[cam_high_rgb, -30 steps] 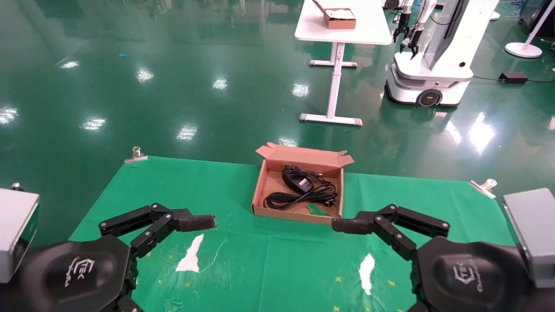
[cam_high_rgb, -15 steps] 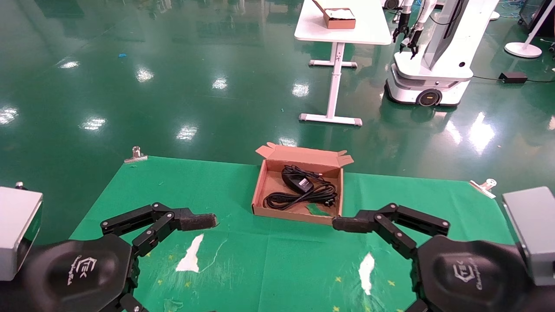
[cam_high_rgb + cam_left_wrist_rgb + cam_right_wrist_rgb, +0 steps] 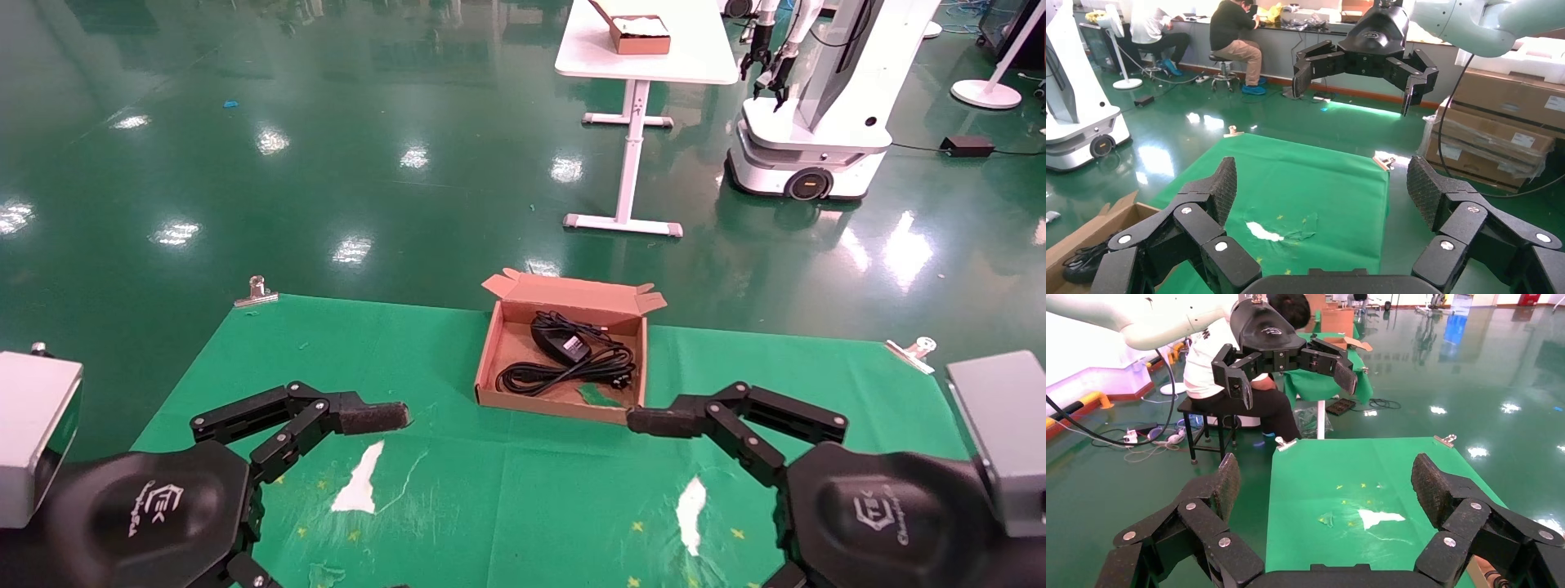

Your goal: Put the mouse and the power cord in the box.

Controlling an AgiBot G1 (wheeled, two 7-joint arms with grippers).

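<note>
The left gripper (image 3: 359, 457) and right gripper (image 3: 678, 461) hover spread wide and empty, flanking the shallow brown cardboard box (image 3: 490, 359) on the green cloth-covered table (image 3: 343, 351). Inside the box lie the small black oval mouse (image 3: 559, 337) and the looped thick black power cord (image 3: 564, 374), nothing between.

Open brown box (image 3: 489, 359) holds black mouse (image 3: 557, 339), looped power cord (image 3: 564, 374).

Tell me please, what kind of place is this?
Probably a robotics lab or test hall: a glossy green floor, another wheeled white robot beside a white table, and a person at a bench along the wall.
</note>
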